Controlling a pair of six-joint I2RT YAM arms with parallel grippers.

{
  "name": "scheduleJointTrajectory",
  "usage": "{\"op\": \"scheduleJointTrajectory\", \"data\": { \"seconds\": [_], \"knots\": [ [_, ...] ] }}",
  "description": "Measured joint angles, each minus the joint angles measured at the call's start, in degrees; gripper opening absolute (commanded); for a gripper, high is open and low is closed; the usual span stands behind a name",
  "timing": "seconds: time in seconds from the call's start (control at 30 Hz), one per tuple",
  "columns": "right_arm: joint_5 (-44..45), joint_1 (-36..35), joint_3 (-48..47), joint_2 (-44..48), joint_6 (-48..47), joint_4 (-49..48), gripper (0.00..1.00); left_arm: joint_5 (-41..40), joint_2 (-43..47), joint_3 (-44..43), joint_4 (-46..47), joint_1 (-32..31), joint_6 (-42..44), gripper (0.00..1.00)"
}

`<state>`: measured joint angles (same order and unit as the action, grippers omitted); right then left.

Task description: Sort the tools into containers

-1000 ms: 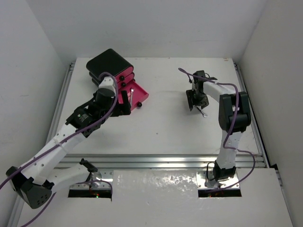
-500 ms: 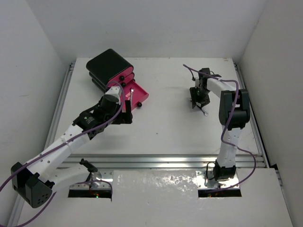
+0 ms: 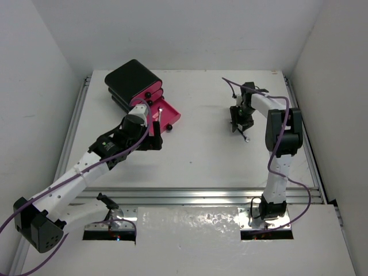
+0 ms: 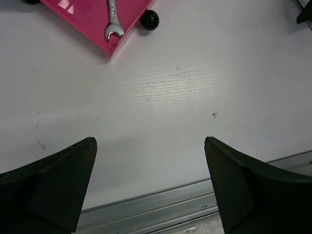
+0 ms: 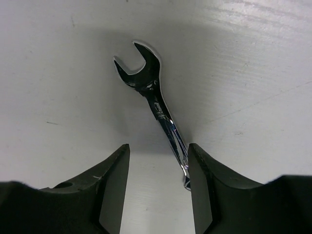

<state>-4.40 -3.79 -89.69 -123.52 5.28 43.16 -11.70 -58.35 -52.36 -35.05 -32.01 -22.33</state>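
1. White laminate covers the table, which is closed in by plain white walls. A bare aluminium rail runs along the near edge.
2. At the far left we see the glossy black box with its magenta-pink drawers. The upper two drawers sit shut. The lowest drawer stands drawn out toward the middle, with a round black knob on its front.
3. Over bare table just beside that open drawer hangs the left gripper, jaws spread wide with nothing between them.
4. On the table's right side, the right gripper is down with its jaws partly apart around the handle end of the table wrench. The handle touches one finger's inner face and a gap shows at the other, so we see no clamp on it.
5. Thin and silver, the drawer wrench lies inside the lowest drawer. The table wrench lies flat, its open end pointing away from the fingers.
6. Stamped lettering on its shaft is too small for us to read.
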Motion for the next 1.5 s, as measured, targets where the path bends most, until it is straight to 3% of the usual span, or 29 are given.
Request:
{"op": "scheduleJointTrajectory", "data": {
  "seconds": [0.4,0.53,0.63,0.77,0.93,1.2,1.5],
  "knots": [
    [3.06,-0.57,-4.57,-3.82,0.94,2.89,0.44,0.22,0.72,0.24,0.26,0.00,0.00,0.91],
    [4.72,-1.29,-5.55,-4.48,0.81,3.78,0.24,0.42,0.72,0.31,0.42,0.00,0.00,0.91],
    [6.82,-1.75,-5.70,-4.68,1.64,4.07,0.19,0.55,0.72,0.31,0.52,0.00,-0.04,0.91],
    [10.19,-4.26,-3.78,-3.54,2.56,3.19,0.02,0.87,1.01,0.31,0.57,0.00,-1.03,0.91],
    [5.66,-6.23,6.40,3.04,3.63,-2.03,0.00,2.82,3.69,2.62,4.48,0.00,-6.14,0.92],
    [-4.46,-11.43,29.31,18.75,10.08,-13.94,0.00,6.99,4.31,13.31,16.17,-0.37,-16.09,0.92],
    [-7.69,-22.14,45.05,34.36,18.69,-28.41,0.00,9.64,-6.91,18.16,34.12,-5.66,-24.33,0.92]
  ]
}}
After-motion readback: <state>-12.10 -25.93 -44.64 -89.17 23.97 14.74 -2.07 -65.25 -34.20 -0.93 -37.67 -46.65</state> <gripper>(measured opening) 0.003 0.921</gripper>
